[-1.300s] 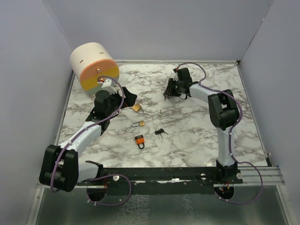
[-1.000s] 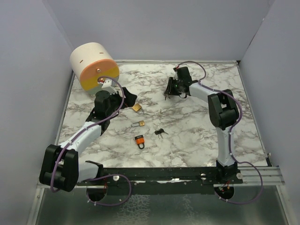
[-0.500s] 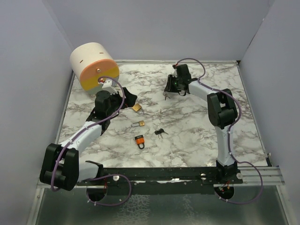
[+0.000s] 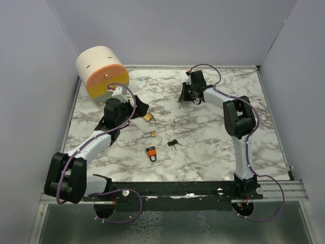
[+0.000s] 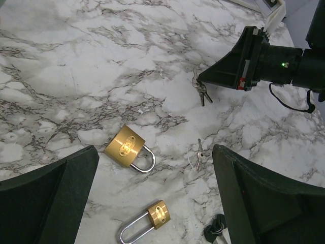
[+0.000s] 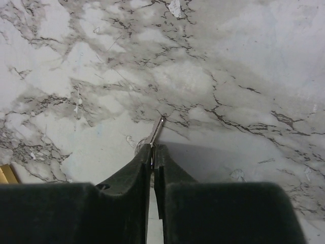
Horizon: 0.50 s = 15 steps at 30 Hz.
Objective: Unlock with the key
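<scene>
My right gripper (image 6: 153, 147) is shut on a silver key (image 6: 158, 126) at the far middle of the marble table; the blade pokes out past the fingertips and touches the surface. From the left wrist view the same gripper (image 5: 200, 81) shows with a small bunch of keys (image 5: 202, 93) hanging at its tip. My left gripper (image 5: 155, 152) is open, hovering over a brass padlock (image 5: 127, 147) and a smaller long-shackle brass padlock (image 5: 155, 216). In the top view an orange padlock (image 4: 151, 152) lies nearer the front.
A loose pair of silver keys (image 5: 199, 153) and black-headed keys (image 4: 174, 143) lie on the table (image 4: 213, 147). A cream and orange cylinder (image 4: 101, 71) stands at the back left, just behind the left arm. Grey walls enclose three sides.
The right gripper's fingers have drawn together on the key and its wrist has edged slightly toward the back. The left arm stayed about where it was, still open.
</scene>
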Available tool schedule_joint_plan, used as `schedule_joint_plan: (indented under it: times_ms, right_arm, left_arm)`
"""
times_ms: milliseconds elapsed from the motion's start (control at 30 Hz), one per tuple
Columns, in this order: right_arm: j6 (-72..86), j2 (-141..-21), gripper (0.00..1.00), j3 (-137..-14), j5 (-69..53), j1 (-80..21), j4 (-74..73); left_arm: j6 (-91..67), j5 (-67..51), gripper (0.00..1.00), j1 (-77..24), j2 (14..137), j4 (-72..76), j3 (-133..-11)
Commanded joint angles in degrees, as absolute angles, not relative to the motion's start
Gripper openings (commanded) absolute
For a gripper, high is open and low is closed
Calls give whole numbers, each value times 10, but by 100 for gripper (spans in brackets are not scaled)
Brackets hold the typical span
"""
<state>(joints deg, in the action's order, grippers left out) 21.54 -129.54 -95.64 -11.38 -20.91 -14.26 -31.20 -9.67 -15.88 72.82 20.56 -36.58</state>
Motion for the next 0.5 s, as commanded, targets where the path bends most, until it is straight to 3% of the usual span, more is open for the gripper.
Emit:
schedule_joint_plan:
  times_ms: [0, 133, 467]
  right_arm:
    - [203, -1310, 2, -966, -105, -210, -161]
    - [186, -1288, 1, -953, -104, -210, -146]
    - [101, -1099, 1, -819, -153, -210, -89]
  left_arm:
    - [-306, -101, 97, -160, 738, 227, -372]
    - [-308, -108, 94, -161, 744, 231, -379]
    - [-309, -143, 93, -202, 787, 260, -426]
